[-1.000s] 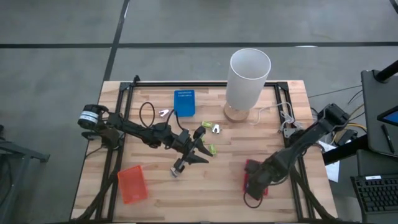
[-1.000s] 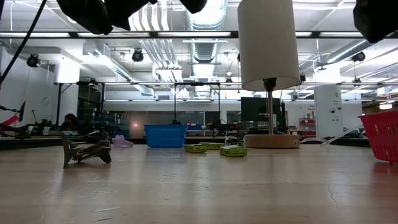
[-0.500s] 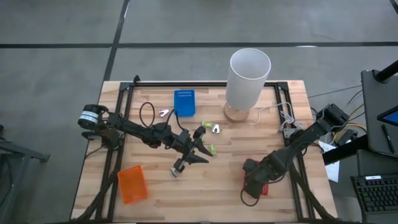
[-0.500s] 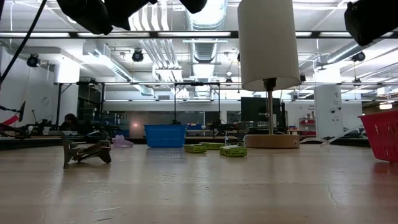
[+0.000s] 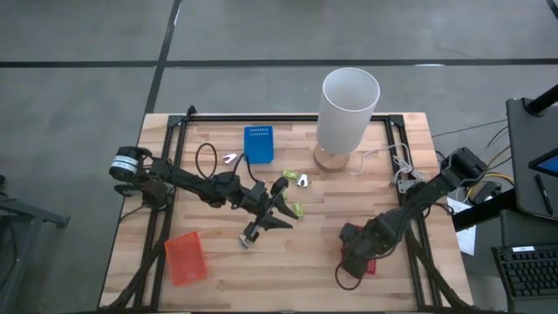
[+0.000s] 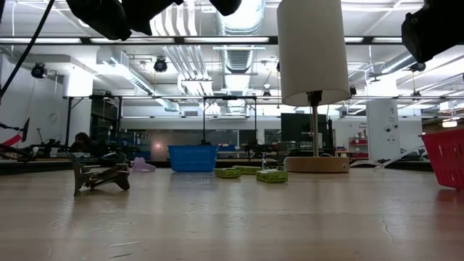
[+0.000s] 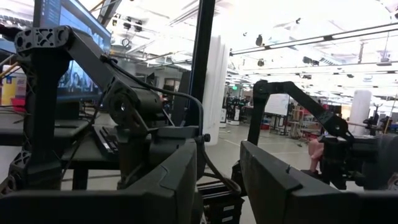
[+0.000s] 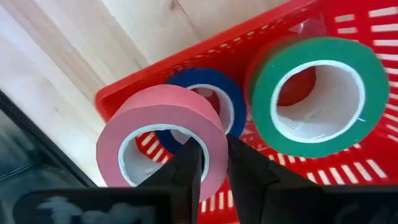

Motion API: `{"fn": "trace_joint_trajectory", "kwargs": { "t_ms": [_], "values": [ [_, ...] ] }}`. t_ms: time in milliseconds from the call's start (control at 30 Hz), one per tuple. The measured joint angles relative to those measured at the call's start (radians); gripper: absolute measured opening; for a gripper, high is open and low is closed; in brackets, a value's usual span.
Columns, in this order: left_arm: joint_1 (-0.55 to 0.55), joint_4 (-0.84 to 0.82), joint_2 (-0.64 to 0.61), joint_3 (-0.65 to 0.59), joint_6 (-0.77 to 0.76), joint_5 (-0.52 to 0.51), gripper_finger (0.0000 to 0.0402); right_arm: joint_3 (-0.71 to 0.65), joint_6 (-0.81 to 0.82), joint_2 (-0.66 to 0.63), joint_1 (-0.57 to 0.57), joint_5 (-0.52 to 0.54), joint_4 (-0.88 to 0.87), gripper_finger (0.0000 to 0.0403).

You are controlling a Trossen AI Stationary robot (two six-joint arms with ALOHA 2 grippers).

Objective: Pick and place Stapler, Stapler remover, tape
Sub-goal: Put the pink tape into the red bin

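The pink tape roll (image 8: pixel 163 142) is at my right gripper (image 8: pixel 211 152), which is not yet shut on it, over the red tray (image 8: pixel 348 180) near the table's right near corner (image 5: pixel 370 263). In the tray lie a blue roll (image 8: pixel 208 93), a green roll (image 8: pixel 317 93) and an orange-red roll (image 8: pixel 292 87) under the green one. My left gripper (image 5: pixel 283 208) hangs open and empty above mid-table. A dark staple remover, also (image 6: pixel 101 176), rests on the wood just on its near side. A small metal staple remover (image 5: pixel 302 180) lies close to the lamp base. My right gripper straddles the pink roll's wall (image 8: pixel 210 140), one finger (image 8: pixel 188 163) inside the hole and one finger (image 8: pixel 245 167) outside. The fingers come from above, pointing down. The roll sits over the tray's corner and the blue roll, its hole facing up, not yet lifted.
A tall white lamp (image 5: pixel 349 109) stands at the far side. A blue tray (image 5: pixel 258 144) and an orange tray (image 5: pixel 185 257) sit on the left half. Small green boxes (image 5: pixel 289 180) and a pink-white bit (image 5: pixel 229 159) lie mid-table. Cables (image 5: pixel 401 170) trail at the right edge.
My right gripper has shifted a little toward the table's left and near edge over the red tray, not yet shut on the pink roll. The left arm and the dark staple remover have kept still.
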Motion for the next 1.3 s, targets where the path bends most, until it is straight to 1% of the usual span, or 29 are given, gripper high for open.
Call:
{"fn": "trace_joint_trajectory", "kwargs": {
  "t_ms": [200,367,500,667,833,1000,1067,1133,1200,1300],
  "values": [
    [0.0,0.0,0.0,0.0,-0.001,0.0,0.0126,0.0,-0.001,0.0,-0.004,0.029,-0.003,0.0091],
    [0.0,0.0,0.0,0.0,-0.001,0.0,0.0126,0.0,-0.001,0.0,-0.017,0.03,-0.005,0.0107],
    [0.0,-0.001,0.0,0.0,-0.001,0.0,0.0126,0.002,-0.005,0.0,-0.034,0.025,-0.03,0.0107],
    [0.0,-0.041,0.0,0.0,-0.018,0.001,0.0126,0.023,-0.034,-0.004,-0.037,0.032,-0.067,0.0092],
    [0.0,-0.192,-0.002,0.0,-0.052,0.016,0.0126,0.075,-0.077,-0.004,-0.032,0.129,-0.076,0.0075],
    [0.0,-0.375,-0.002,0.0,-0.073,0.017,0.0126,0.13,-0.173,-0.005,-0.014,0.305,-0.072,0.0061],
    [0.0,-0.42,-0.002,0.0,-0.094,0.017,0.0126,0.139,-0.213,-0.004,-0.007,0.338,-0.068,0.0058],
    [-0.001,-0.449,-0.002,0.0,-0.125,0.019,0.0126,0.142,-0.252,-0.003,-0.007,0.34,-0.054,0.0055],
    [-0.007,-0.46,-0.002,0.0,-0.142,0.02,0.0126,0.141,-0.244,-0.003,-0.005,0.326,-0.03,0.0052],
    [-0.02,-0.473,-0.002,0.0,-0.135,0.022,0.0126,0.136,-0.196,-0.002,0.008,0.234,-0.026,0.0044]
  ]
}}
